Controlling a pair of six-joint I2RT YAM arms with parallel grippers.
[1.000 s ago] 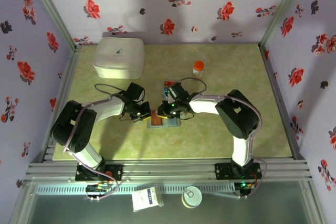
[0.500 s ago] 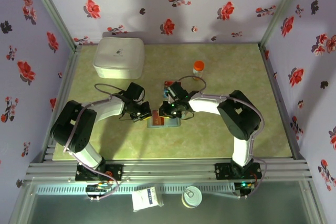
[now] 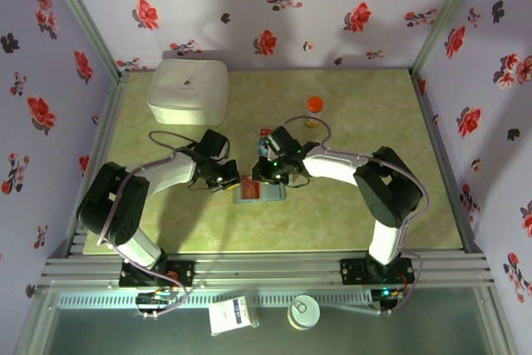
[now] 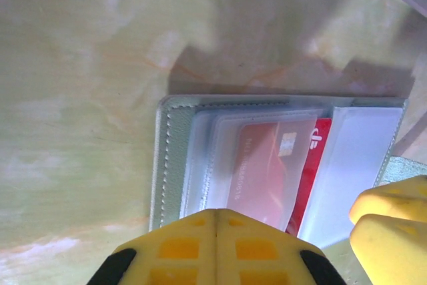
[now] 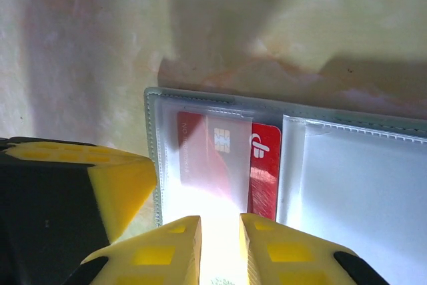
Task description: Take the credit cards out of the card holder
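The grey-blue card holder (image 3: 258, 193) lies open on the table between the two grippers. Its stitched edge (image 4: 162, 158) and clear sleeves show in both wrist views. A red card (image 5: 212, 155) sits in a clear sleeve, and its right end (image 5: 265, 171) sticks out bare towards the centre fold. The blue card is hidden. My left gripper (image 4: 215, 213) is shut, tips together over the holder's near edge, at the holder's left end (image 3: 233, 180). My right gripper (image 5: 219, 221) hovers over the same sleeve with a narrow gap and nothing between its fingers, above the holder (image 3: 259, 175).
A large white box (image 3: 189, 89) stands at the back left. An orange-capped bottle (image 3: 313, 107) stands behind the right arm. A small red item (image 3: 266, 133) lies just behind the right wrist. The left gripper's yellow finger (image 5: 120, 178) sits close beside the right gripper.
The right arm's forearm and elbow have swung a little, and its gripper has risen slightly over the holder. The left arm and the holder have stayed put.
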